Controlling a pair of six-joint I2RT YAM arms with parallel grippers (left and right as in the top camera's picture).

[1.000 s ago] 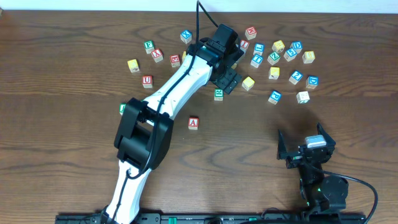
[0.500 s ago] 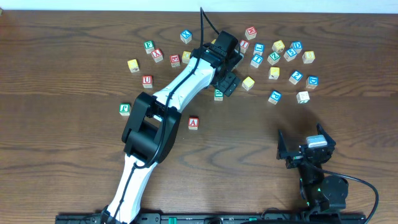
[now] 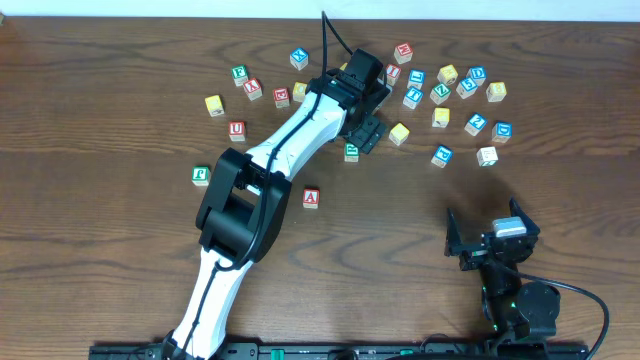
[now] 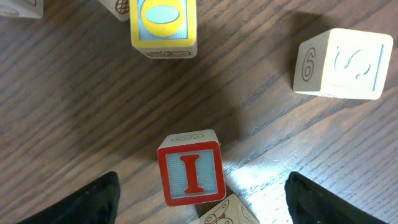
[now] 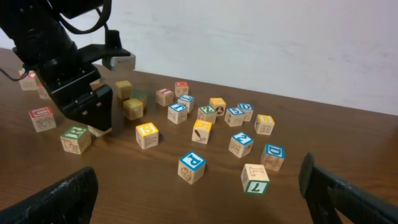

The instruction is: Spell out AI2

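- Left gripper: jaws wide, one dark finger on either side of the I block. Bare wood shows between each finger and the block, so nothing is gripped.
- I block: sits on the table with its red letter up, in the far cluster. The overhead view hides it under the arm.
- A block: stands alone on open wood, nearer the robot and well apart from the cluster. Judged to be set out as the first letter.
- 2 block: blue print, lying in the right-hand scatter among other blocks, well apart from the A block.
- Right gripper: jaws wide and empty, at the near right, away from every block.
- Progress, judged: at most one of three letters is placed. The I block is lined up for a grasp but not taken, and the 2 block has yet to be fetched. No row is formed.
- Legible writing:
  - red "I" and red "A" on the task blocks
  - red "U" on the U block
  - blue "P" on the P block
  - blue "D" on the D block
  - an outlined "6" on the side of the pale block
- Yellow block: shows a yellow oval ring on pale blue; whether it is a letter cannot be told.
- No brand marks seen.
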